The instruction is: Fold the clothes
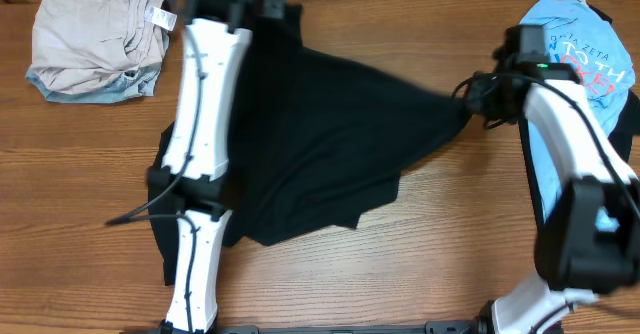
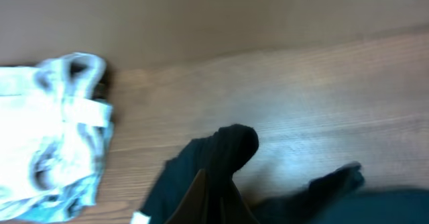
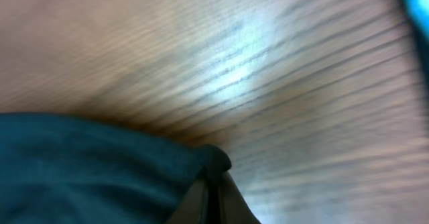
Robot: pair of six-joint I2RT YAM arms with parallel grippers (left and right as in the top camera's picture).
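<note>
A black garment (image 1: pixel 320 144) lies spread over the middle of the wooden table, stretched between both grippers. My left gripper (image 1: pixel 262 2) at the far edge is shut on one corner of it; the left wrist view shows the cloth (image 2: pixel 224 153) bunched between the fingers (image 2: pixel 213 200). My right gripper (image 1: pixel 478 92) is shut on the right corner; in the right wrist view the dark fabric (image 3: pixel 100 170) is pinched at the fingertips (image 3: pixel 214 190), lifted above the table.
A folded beige garment (image 1: pixel 95 34) sits at the far left, also in the left wrist view (image 2: pixel 53 137). A light blue printed shirt (image 1: pixel 585 64) lies at the right over something dark. Bare wood (image 1: pixel 440 254) runs along the front.
</note>
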